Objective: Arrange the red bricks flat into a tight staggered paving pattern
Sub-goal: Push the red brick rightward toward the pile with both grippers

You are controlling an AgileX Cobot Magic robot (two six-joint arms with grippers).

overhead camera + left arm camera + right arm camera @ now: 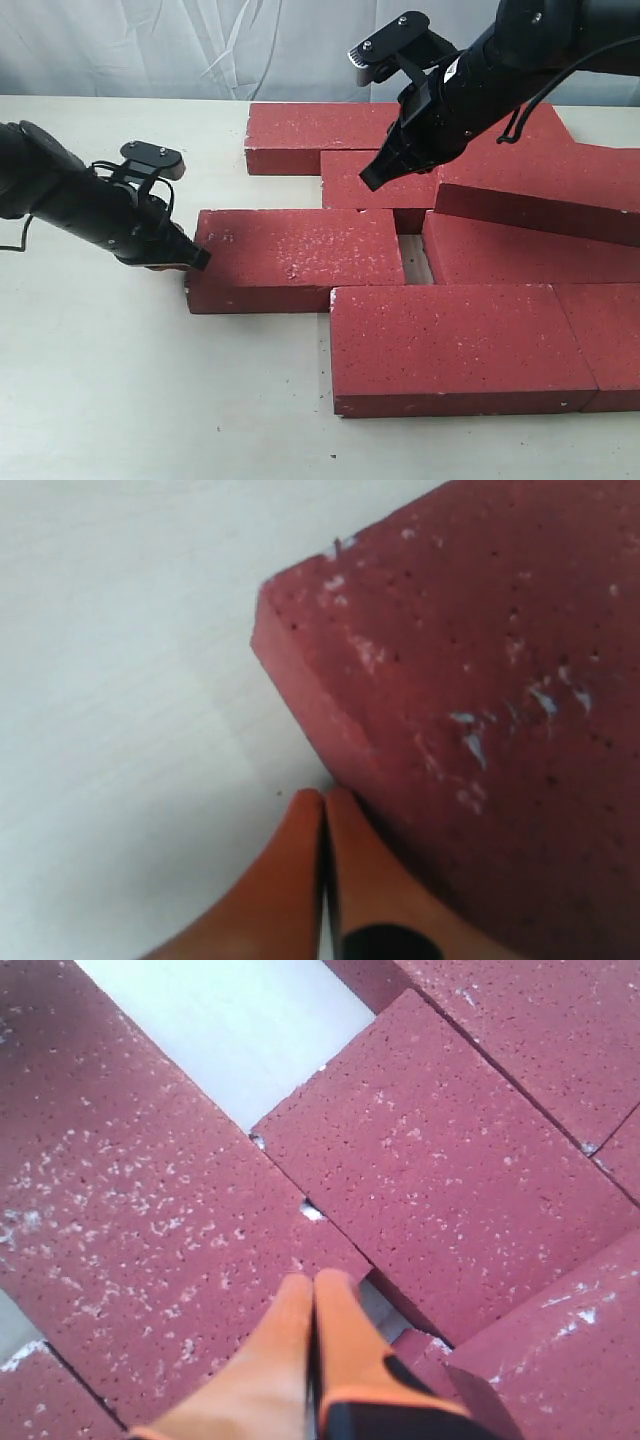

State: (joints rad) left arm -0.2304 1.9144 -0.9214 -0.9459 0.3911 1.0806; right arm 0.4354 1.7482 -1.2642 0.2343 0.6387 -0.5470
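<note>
Cream-white tabletop [120,400], pale draped sheet [150,50] behind. The red bricks [450,340] lie flat in staggered rows at centre and right, long axes running left to right in the exterior view. 1 tilted brick [540,195] at far right leans on its neighbours. My left gripper [195,257], fingers pressed together and empty, meets the left end of the leftmost brick [300,255]. My right gripper [372,178], likewise closed on nothing, hangs over the 2nd row.

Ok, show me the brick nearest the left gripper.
The middle-row brick jutting farthest left of the group; the left gripper, shut, sits right at its left end.
</note>
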